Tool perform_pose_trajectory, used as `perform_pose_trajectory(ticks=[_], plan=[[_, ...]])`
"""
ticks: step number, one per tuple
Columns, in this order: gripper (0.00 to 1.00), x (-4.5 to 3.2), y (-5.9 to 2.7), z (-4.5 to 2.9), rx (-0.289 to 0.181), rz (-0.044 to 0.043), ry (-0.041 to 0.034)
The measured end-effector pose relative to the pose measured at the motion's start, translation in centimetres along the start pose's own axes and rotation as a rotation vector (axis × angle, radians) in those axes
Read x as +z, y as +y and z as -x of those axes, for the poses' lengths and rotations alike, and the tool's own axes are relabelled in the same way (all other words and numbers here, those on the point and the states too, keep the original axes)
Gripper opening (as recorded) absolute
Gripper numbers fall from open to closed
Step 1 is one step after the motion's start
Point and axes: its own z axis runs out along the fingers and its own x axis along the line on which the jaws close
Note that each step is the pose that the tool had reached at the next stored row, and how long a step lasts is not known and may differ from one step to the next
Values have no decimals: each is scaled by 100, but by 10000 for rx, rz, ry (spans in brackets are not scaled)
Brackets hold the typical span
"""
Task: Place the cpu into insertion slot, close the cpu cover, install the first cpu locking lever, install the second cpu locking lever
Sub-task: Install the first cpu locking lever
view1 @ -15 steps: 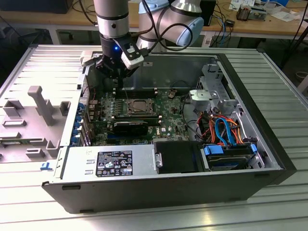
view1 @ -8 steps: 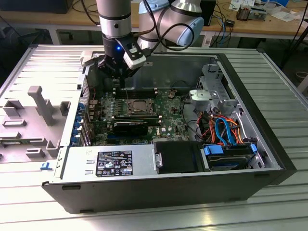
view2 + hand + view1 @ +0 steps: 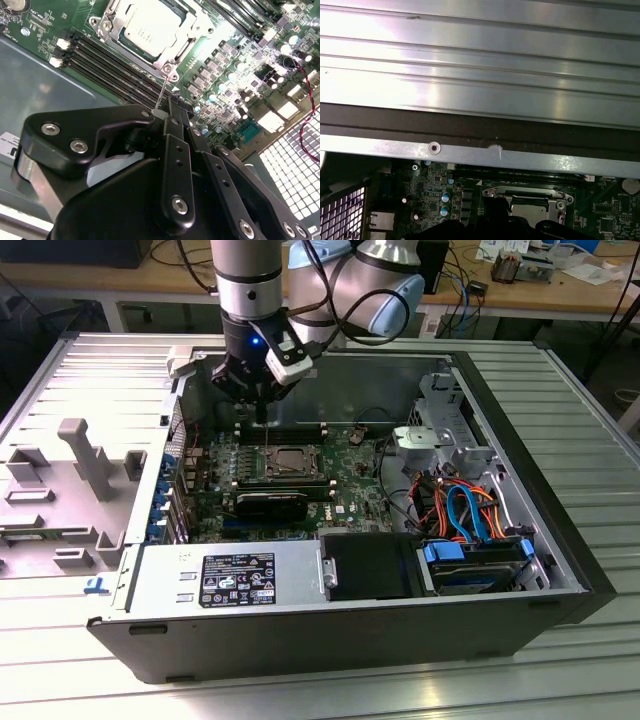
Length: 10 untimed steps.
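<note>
while gripper (image 3: 262, 408) hovers | cpu (image 3: 150, 27) seated | cpu cover (image 3: 176, 47) closed

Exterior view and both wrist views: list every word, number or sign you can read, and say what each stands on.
No text here can be read.
Black label on the power supply: print too small to read.
cpu top: marks washed out by glare.
Motherboard lettering: too small to read.
White sticker in the second wrist view: cut off, unreadable.
</note>
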Motion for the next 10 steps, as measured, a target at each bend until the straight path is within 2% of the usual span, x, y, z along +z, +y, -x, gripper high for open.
perform_pose_trajectory(ticks=[10], plan=[[11,23,-8,87,-1,1,-1]])
